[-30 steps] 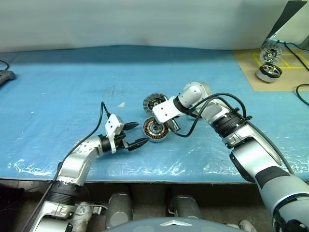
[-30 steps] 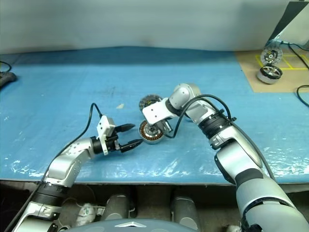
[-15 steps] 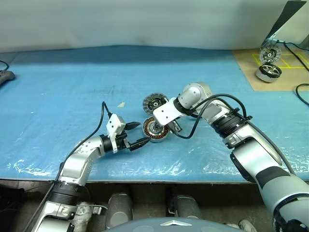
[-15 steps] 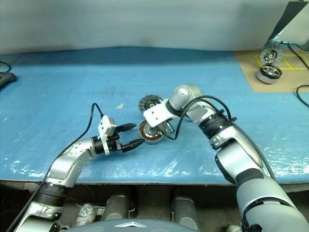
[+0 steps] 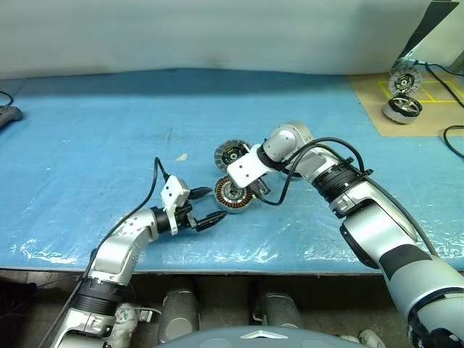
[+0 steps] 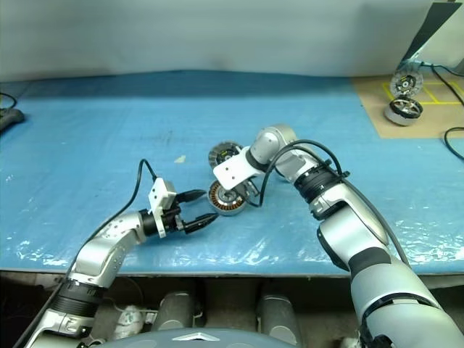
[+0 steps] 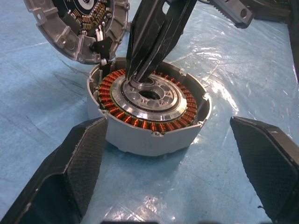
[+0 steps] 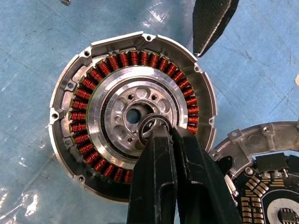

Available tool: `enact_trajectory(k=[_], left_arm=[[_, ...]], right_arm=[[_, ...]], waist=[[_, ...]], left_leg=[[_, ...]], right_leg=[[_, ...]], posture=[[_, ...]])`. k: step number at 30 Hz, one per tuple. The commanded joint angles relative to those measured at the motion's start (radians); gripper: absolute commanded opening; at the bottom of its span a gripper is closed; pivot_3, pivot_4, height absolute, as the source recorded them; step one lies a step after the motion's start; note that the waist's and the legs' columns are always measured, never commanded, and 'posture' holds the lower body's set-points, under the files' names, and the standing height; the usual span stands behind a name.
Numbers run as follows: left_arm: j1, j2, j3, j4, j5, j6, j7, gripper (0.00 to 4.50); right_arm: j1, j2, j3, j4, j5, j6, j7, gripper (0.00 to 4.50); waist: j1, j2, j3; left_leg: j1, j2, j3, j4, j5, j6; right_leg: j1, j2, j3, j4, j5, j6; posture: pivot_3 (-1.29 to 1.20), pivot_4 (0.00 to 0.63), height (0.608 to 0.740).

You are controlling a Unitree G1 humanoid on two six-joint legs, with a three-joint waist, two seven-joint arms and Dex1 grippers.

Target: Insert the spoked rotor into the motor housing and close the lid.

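Note:
The motor housing (image 5: 232,194) is a silver cup with a copper winding ring, standing on the blue sheet. Its lid (image 5: 230,154) is hinged open behind it, inner face up. My right gripper (image 8: 161,133) points down over the silver hub (image 8: 133,116) and is shut on a small thin metal ring (image 8: 150,124) that sits just off the hub's centre hole. My left gripper (image 5: 216,204) is level just left of the housing and open; its fingers (image 7: 70,172) stand apart on either side of the housing without touching it. The spoked rotor is out of view.
A second motor (image 5: 404,109) with its upright disc (image 5: 401,81) sits on a brown board at the far right back. There is a small white scrap (image 5: 182,156) left of the lid and a dark object (image 5: 7,114) at the left edge. The table's front edge is close below my arms.
My right wrist has tilted slightly over the hub, still shut on the ring. The left gripper has stayed where it was, open.

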Motion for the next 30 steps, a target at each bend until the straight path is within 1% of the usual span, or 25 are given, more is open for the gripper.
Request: enact_trajectory(k=[1,8,19,27,30], left_arm=[[0.004,0.002,0.001,-0.037,0.0,-0.023,0.004,4.5],[0.003,0.002,-0.001,-0.034,-0.001,-0.025,0.006,4.5],[0.007,0.005,-0.002,-0.033,0.001,-0.029,0.006,4.5],[0.007,0.002,-0.004,-0.029,0.002,-0.03,0.008,4.5],[0.007,0.002,-0.005,-0.026,0.002,-0.031,0.006,4.5]], right_arm=[[-0.001,0.001,0.009,-0.033,0.005,-0.001,0.024,0.01],[0.025,0.012,0.014,-0.085,0.011,0.016,0.047,0.01],[0.045,0.022,0.028,-0.111,-0.006,0.028,0.033,0.01],[0.088,0.006,0.038,-0.169,-0.004,0.051,0.065,0.01],[0.083,0.016,0.039,-0.165,-0.014,0.052,0.05,0.01]], waist=[[0.0,0.0,0.0],[-0.001,0.0,0.0],[-0.001,0.0,0.0],[-0.002,0.0,0.0],[-0.001,0.0,0.0]], left_leg=[[0.0,0.0,0.0,0.0,0.0,0.0],[0.0,0.0,0.0,0.0,0.0,0.001],[0.0,0.001,0.0,0.0,0.0,0.0],[0.001,0.002,0.0,0.0,0.0,0.0],[0.002,0.002,0.0,0.0,0.0,-0.001]], right_leg=[[0.0,0.0,0.0,0.0,0.0,0.0],[0.0,0.0,0.0,0.0,0.0,0.0],[0.0,0.002,0.0,0.0,0.0,0.0],[0.001,0.002,0.0,0.0,0.0,0.0],[0.001,0.002,0.0,0.0,0.0,0.0]], posture=[[0.0,0.15,0.74],[0.0,0.15,0.74],[0.0,0.15,0.74],[0.0,0.15,0.74],[0.0,0.15,0.74]])
